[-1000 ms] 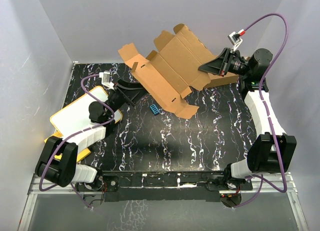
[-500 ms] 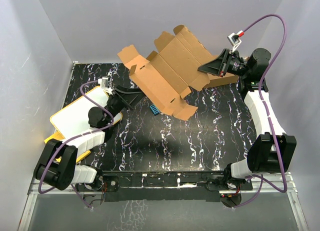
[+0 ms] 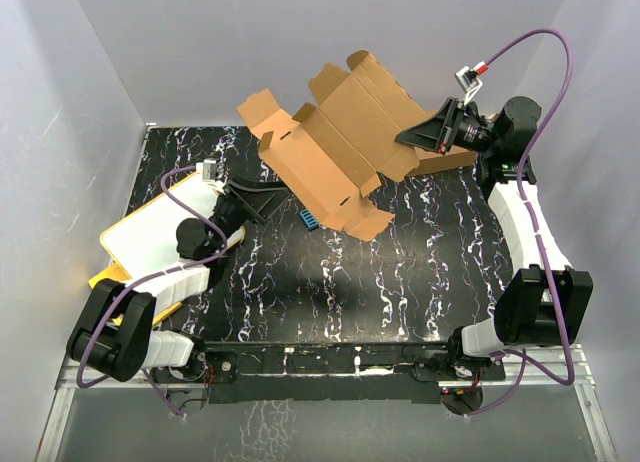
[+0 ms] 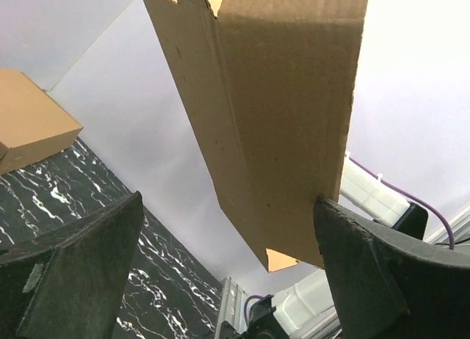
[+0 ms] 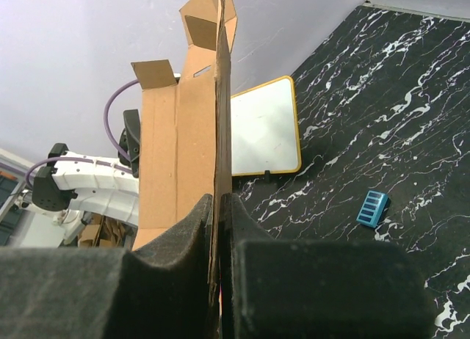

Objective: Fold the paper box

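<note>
The paper box (image 3: 335, 142) is a flat brown die-cut sheet with flaps, held tilted in the air over the far side of the table. My right gripper (image 3: 405, 139) is shut on its right edge. In the right wrist view the sheet (image 5: 176, 155) runs edge-on between the pressed pads, where the gripper (image 5: 219, 199) pinches it. My left gripper (image 3: 268, 187) is open, just below the sheet's lower left edge. From the left wrist, the cardboard (image 4: 286, 97) hangs above the wide-apart fingers of that gripper (image 4: 228, 199), its lower corner close to the right finger (image 4: 367, 265).
A white board with a yellow rim (image 3: 150, 237) lies at the left, under the left arm. A small blue object (image 3: 310, 218) lies on the black marbled table (image 3: 400, 272). A larger brown box (image 3: 455, 160) stands at the back right. Grey walls close three sides.
The left wrist has drawn back a little toward the near left, under the sheet. The right gripper and the sheet have hardly moved.
</note>
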Tool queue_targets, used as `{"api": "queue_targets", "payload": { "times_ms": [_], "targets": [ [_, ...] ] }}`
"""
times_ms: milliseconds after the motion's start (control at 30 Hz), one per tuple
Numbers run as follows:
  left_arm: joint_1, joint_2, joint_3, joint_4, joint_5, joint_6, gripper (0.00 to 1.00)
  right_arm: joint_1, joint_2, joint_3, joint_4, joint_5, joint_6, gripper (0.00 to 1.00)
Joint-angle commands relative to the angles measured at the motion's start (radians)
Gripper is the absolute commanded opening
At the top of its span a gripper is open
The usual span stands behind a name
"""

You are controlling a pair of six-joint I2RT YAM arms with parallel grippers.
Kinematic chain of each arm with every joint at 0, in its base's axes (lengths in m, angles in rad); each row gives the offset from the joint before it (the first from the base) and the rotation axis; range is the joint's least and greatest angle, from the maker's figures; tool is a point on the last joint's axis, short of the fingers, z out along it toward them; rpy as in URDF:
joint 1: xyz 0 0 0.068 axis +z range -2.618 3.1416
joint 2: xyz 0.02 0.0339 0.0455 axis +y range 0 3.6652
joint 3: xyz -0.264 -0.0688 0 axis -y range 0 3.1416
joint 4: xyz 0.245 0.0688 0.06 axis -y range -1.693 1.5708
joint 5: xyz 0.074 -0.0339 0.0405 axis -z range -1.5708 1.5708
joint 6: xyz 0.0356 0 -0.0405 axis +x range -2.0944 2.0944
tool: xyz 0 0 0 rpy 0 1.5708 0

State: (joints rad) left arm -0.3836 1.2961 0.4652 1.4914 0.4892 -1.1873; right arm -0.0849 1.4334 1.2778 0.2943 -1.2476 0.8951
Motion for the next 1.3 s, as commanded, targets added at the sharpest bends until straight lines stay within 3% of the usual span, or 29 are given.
{"api": "queue_targets", "payload": {
  "times_ms": [0, 333, 633, 800, 1000, 1267],
  "targets": [
    [-0.005, 0.023, 0.038, 0.065, -0.011, -0.017, 0.97, 0.007, -0.025, -0.013, 0.033, 0.017, -0.012, 0.08],
    [-0.007, 0.035, 0.082, -0.045, -0.055, 0.004, 0.97, 0.035, -0.024, -0.018, -0.026, 0.035, -0.086, 0.08],
    [-0.011, 0.041, 0.102, -0.241, -0.113, 0.025, 0.97, 0.049, -0.03, -0.012, -0.072, 0.043, -0.143, 0.08],
    [-0.012, 0.037, 0.083, -0.212, -0.116, 0.021, 0.97, 0.05, -0.03, -0.011, -0.109, 0.062, -0.188, 0.08],
    [-0.001, -0.007, -0.006, -0.154, -0.082, 0.046, 0.97, 0.024, -0.032, 0.001, -0.197, 0.093, -0.318, 0.08],
    [0.018, -0.05, -0.105, -0.303, -0.023, 0.117, 0.97, 0.018, -0.052, -0.093, -0.291, 0.07, -0.541, 0.08]
  ]
}}
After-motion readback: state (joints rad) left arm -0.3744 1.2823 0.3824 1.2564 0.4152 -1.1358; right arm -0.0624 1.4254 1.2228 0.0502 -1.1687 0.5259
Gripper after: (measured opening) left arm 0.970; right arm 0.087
